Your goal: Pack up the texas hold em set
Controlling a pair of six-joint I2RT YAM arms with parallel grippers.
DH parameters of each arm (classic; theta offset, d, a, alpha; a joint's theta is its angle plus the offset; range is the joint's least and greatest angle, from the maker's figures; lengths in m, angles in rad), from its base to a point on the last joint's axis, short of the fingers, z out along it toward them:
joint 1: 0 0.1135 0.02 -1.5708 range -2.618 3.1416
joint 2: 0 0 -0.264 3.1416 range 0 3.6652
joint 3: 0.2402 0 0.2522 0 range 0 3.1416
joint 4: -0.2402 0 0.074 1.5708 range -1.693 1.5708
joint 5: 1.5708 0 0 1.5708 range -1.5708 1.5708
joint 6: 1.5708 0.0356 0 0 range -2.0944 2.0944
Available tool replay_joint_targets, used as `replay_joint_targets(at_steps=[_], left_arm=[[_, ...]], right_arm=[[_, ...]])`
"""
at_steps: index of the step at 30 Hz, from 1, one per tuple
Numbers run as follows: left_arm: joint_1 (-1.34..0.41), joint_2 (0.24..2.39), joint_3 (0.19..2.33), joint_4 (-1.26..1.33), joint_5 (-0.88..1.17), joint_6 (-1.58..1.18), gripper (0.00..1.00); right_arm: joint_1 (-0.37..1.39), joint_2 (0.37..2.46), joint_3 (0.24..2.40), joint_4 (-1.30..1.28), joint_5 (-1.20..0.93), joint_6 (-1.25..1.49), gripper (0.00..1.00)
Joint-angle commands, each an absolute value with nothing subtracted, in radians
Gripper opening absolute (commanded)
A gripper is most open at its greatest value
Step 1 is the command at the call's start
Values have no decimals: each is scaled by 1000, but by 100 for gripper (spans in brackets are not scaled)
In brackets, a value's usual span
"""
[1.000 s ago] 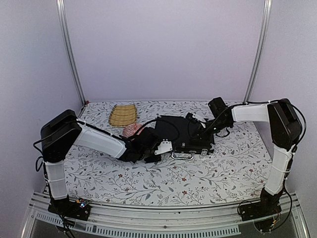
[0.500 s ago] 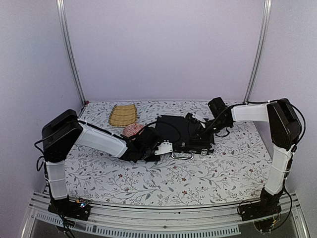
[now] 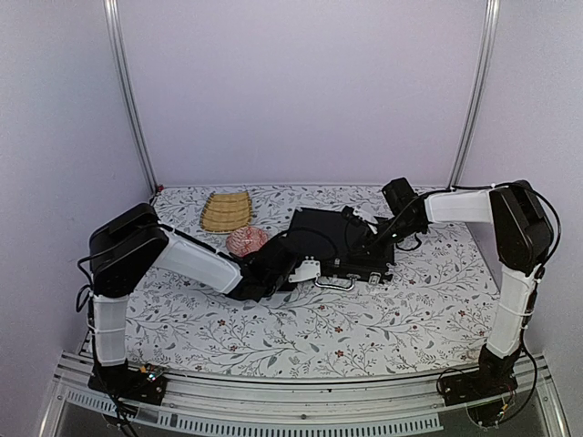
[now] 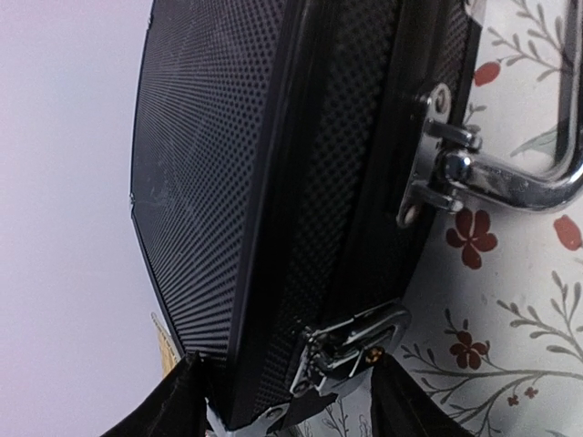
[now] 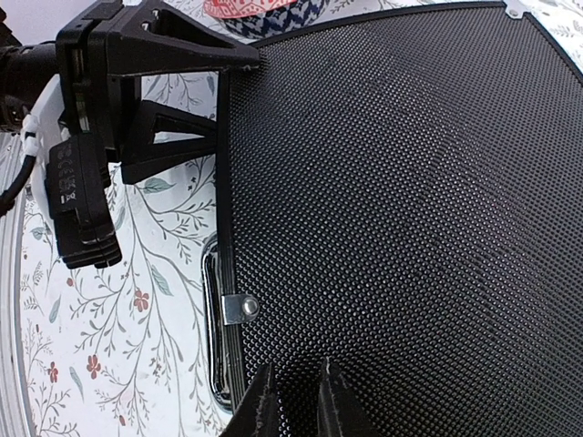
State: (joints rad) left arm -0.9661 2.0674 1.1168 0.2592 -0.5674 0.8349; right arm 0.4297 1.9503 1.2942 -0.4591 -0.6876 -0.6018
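Observation:
The black briefcase (image 3: 339, 238) lies closed in the middle of the table, its silver handle (image 3: 334, 283) facing the near edge. My left gripper (image 3: 311, 267) is at the case's front left corner. In the left wrist view its jaws (image 4: 287, 401) stand apart on either side of that corner. One finger (image 4: 164, 405) is by the lid. The other (image 4: 405, 401) is by the silver latch (image 4: 351, 341). My right gripper (image 5: 296, 401) is slightly open, its tips resting on the dotted lid (image 5: 410, 182) near a small silver bracket (image 5: 239, 309). Chips and cards are out of view.
A pink-red patterned bowl (image 3: 247, 239) sits just left of the case, behind my left arm. A tan slatted mat (image 3: 227, 211) lies at the back left. The floral tablecloth (image 3: 301, 328) covers the table, and metal posts stand at both rear corners.
My left gripper's jaws have narrowed around the case's corner, and the left arm has leaned in to the right. The right arm has not moved.

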Motion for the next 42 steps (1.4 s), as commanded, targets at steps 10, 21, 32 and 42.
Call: replay_joint_targets(at_steps=[10,21,32,42], left_arm=[[-955,1982,1107,157,-606,675,68],[-926,1672,1138,-24,-611,411,97],[-817,1541,1168,-98,-499,-77,97],[-805,1541,1155,-86,-446,-152,97]], right_arm=[[431,1942,1284,-607,-614,-591,22],[275,1572,1295,-569,-588,-549,60],[210,1305,1112,-210,-181,-229,99],[209,1282,1070,-182,-252,-198,99]])
